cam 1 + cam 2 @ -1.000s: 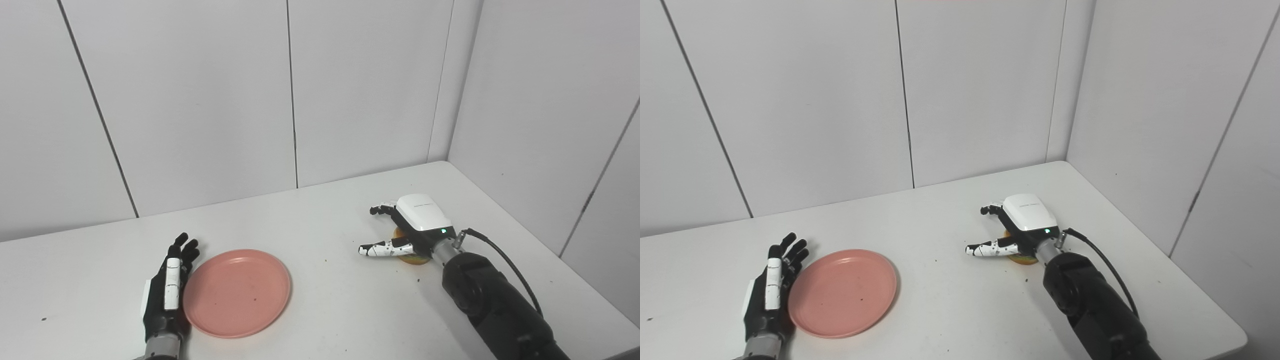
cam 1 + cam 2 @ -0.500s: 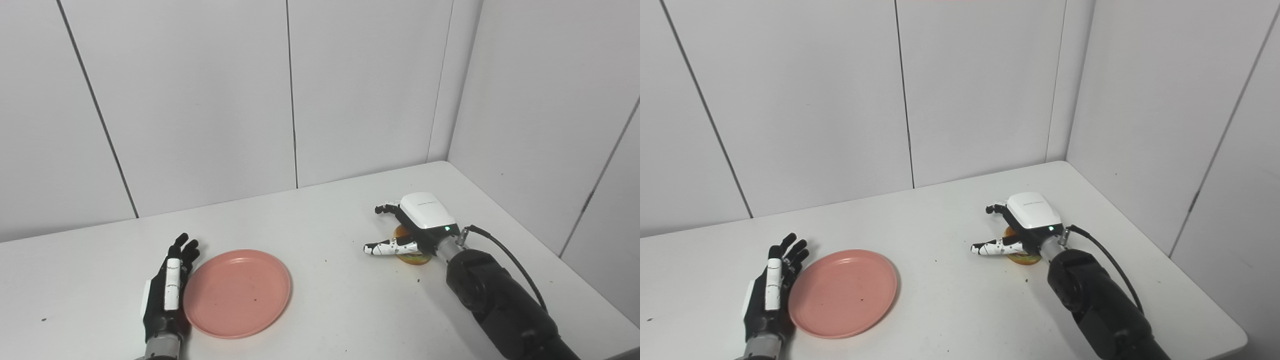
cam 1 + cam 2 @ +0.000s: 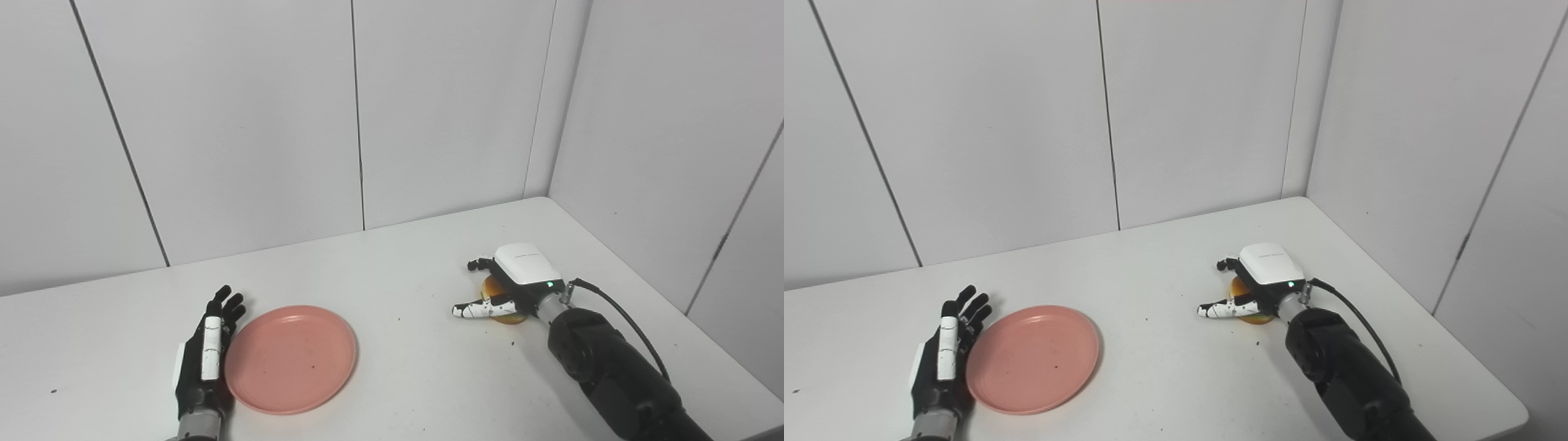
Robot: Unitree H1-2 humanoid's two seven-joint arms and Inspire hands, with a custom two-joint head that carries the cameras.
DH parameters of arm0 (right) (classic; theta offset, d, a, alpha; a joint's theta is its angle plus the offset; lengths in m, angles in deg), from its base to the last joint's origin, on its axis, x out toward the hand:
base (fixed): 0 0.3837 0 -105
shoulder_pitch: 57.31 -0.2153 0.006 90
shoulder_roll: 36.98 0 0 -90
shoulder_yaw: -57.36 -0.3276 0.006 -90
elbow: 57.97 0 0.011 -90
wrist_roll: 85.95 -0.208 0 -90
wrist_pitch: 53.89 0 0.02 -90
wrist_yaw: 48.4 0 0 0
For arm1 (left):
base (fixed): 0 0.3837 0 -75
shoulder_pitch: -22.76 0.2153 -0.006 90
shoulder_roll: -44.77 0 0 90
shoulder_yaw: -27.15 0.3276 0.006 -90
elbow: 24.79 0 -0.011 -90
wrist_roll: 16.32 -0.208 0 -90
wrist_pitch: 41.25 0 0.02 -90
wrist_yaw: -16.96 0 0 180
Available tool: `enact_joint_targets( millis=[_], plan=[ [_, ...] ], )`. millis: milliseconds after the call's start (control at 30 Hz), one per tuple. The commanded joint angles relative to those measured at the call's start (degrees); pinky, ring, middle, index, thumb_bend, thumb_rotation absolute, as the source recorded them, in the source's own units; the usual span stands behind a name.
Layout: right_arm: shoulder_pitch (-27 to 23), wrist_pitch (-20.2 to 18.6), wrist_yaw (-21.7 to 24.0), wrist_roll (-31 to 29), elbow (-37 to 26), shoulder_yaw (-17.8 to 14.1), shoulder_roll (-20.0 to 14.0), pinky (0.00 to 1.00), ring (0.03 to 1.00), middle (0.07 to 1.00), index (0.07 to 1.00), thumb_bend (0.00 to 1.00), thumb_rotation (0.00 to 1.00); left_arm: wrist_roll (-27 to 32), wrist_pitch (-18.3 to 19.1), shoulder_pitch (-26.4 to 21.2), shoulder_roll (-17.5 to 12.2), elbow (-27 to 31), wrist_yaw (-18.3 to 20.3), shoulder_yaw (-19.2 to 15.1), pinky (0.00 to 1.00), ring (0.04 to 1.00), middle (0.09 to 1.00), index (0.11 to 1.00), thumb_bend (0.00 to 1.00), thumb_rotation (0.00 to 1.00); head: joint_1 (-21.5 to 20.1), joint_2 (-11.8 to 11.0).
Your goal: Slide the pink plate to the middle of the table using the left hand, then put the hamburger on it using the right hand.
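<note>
The pink plate (image 3: 291,358) lies flat on the white table, left of its middle. My left hand (image 3: 205,361) is held upright on its edge against the plate's left rim, open, with its fingers straight and pointing away from me. At the right, the hamburger (image 3: 506,315) sits on the table, mostly hidden under my right hand (image 3: 520,275). That hand is low over it, palm down and open. Its thumb reaches out past the hamburger's near left side and its fingers curl at the far side. I cannot tell whether they touch it.
The white table (image 3: 398,275) is boxed in by grey wall panels at the back and on the right. A black cable (image 3: 618,312) loops off my right wrist. Small dark specks dot the tabletop.
My right hand has shifted a little to the right and sunk lower over the hamburger. The left hand and the plate have stayed put.
</note>
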Motion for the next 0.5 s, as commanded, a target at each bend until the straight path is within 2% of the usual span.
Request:
enact_joint_targets(
  millis=[0,367,467],
  plan=[
    [-2.7,-1.0,-1.2,-0.3,-0.1,-0.2,-1.9,0.72,0.755,0.759,0.734,0.88,0.85,0.2,2.1,1.5,0.3,0.0,-0.2,0.2,1.0,0.894,0.867,0.854,0.86,0.88,0.2,0.1],
    [-2.9,-1.3,-1.3,-0.9,2.3,1.3,-2.0,0.71,0.746,0.758,0.726,0.87,0.82,0.3,2.8,2.0,0.2,1.0,0.0,0.4,1.0,0.902,0.882,0.856,0.86,0.88,0.4,0.5],
    [-2.7,-1.6,-1.0,-1.7,2.7,1.1,-1.7,0.65,0.738,0.765,0.725,0.86,0.78,0.5,3.0,2.0,0.4,1.1,0.0,0.3,1.0,0.9,0.88,0.854,0.87,0.87,0.5,0.5]
  ],
)
